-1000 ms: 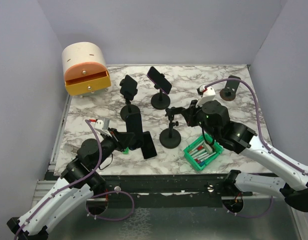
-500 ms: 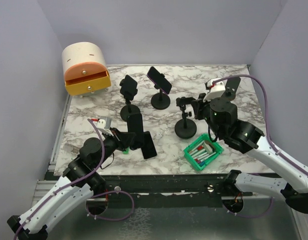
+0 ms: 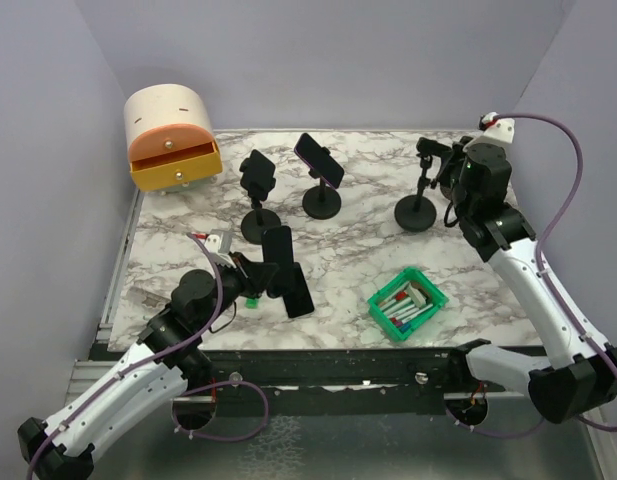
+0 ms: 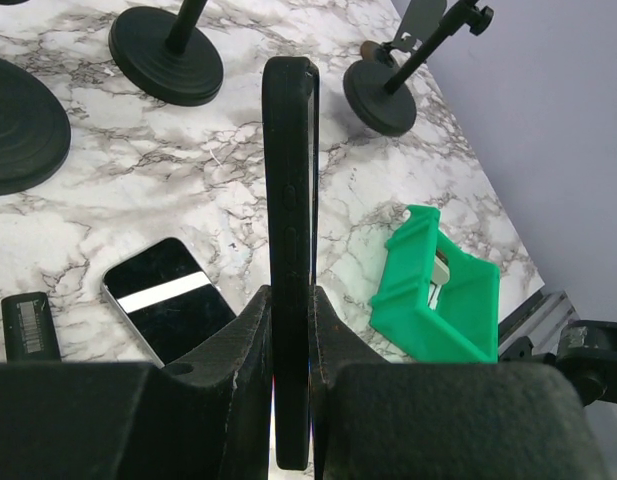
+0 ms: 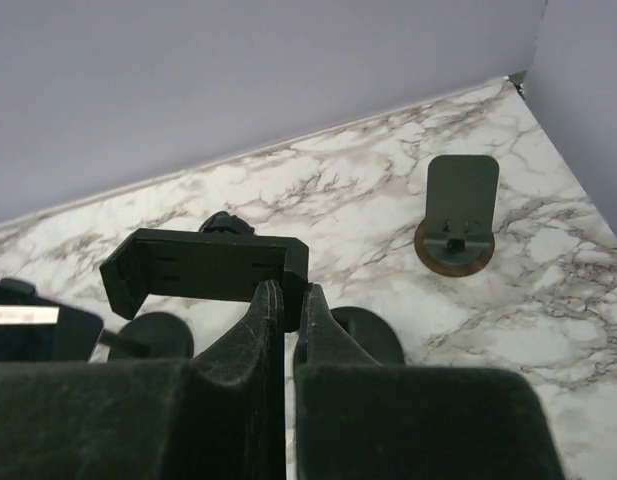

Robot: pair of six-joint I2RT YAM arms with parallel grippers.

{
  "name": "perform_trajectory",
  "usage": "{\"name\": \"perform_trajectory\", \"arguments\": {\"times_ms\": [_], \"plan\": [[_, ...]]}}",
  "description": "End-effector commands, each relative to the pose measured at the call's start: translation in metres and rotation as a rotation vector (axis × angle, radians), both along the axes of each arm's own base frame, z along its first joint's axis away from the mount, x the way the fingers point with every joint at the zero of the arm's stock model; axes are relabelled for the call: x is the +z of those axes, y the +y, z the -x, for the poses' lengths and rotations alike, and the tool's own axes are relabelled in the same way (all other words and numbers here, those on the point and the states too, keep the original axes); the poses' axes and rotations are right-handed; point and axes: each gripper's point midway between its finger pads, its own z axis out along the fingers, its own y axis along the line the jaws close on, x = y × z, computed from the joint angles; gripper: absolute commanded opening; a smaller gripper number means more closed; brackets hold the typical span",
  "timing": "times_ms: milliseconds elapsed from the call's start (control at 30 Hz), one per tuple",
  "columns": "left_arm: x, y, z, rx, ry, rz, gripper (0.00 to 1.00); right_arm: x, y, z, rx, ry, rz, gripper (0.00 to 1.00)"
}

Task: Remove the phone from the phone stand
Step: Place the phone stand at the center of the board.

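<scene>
Clamped edge-on in the left pincer point(image 4: 291, 305), the black cased phone point(image 4: 290, 180) is best lowered flat; the black metal stand point(image 5: 203, 268) is pinched by the right pincer point(image 5: 286, 300).

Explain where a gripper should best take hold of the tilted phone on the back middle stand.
Probably across the two long edges of the phone, near one end, coming from above: both ends jut clear of the stand, and a thin slab suits a pinch across its width.

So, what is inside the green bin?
The green bin holds several small sticks, probably markers, white with red or blue parts. They cover its floor, so anything beneath cannot be seen.
</scene>
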Motion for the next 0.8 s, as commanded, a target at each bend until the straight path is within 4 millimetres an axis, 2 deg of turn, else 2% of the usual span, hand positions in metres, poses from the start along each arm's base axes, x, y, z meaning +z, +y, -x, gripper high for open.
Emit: {"name": "perform_trajectory", "arguments": {"times_ms": [0, 233, 533, 767], "plan": [[0.026, -0.009, 0.000, -0.029, -0.070, 0.108, 0.00, 0.043, 0.006, -0.030, 0.068, -0.191, -0.157, 0.00], [0.023, -0.008, 0.004, -0.037, -0.066, 0.131, 0.00, 0.043, -0.002, -0.063, 0.044, -0.234, -0.165, 0.00], [0.028, -0.006, 0.005, -0.033, -0.088, 0.141, 0.00, 0.023, -0.017, -0.110, -0.009, -0.251, -0.192, 0.00], [0.030, -0.002, 0.004, -0.016, -0.097, 0.144, 0.00, 0.024, -0.026, -0.128, -0.049, -0.276, -0.186, 0.00]]}}
